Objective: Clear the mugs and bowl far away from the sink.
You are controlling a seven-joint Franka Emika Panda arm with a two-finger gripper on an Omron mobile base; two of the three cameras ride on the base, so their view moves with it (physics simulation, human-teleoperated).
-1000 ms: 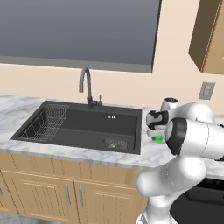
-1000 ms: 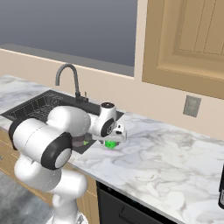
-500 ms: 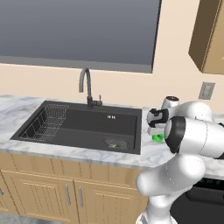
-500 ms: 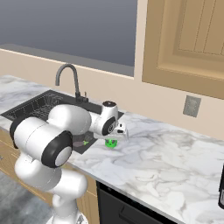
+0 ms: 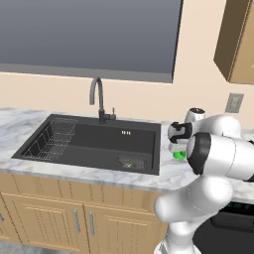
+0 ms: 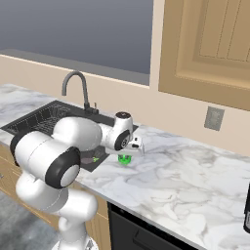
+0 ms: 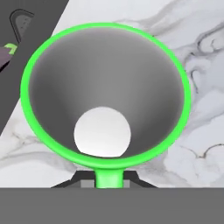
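Note:
The bright green mug [image 7: 105, 87] stands upright on the marble counter [image 6: 195, 180], just right of the sink [image 5: 99, 141], and I look straight down into it. My gripper [image 7: 109, 183] sits low over its near side. The dark fingertips [image 7: 81, 181] flank the green handle, shut on it. From the base, the gripper [image 5: 177, 148] hangs directly over the green mug [image 5: 178, 155], about a hand's width from the basin's right edge. In the right base view the gripper [image 6: 126, 153] is over the green mug [image 6: 124, 159] too. The navy mug and the bowl are out of view.
The sink holds a wire rack [image 5: 49, 141] at its left and a small dark and green object [image 5: 131, 162] by the drain. The gooseneck faucet [image 5: 96, 96] rises behind it. A wall outlet [image 6: 214, 118] and an upper cabinet [image 6: 215, 44] are at the right, over open counter.

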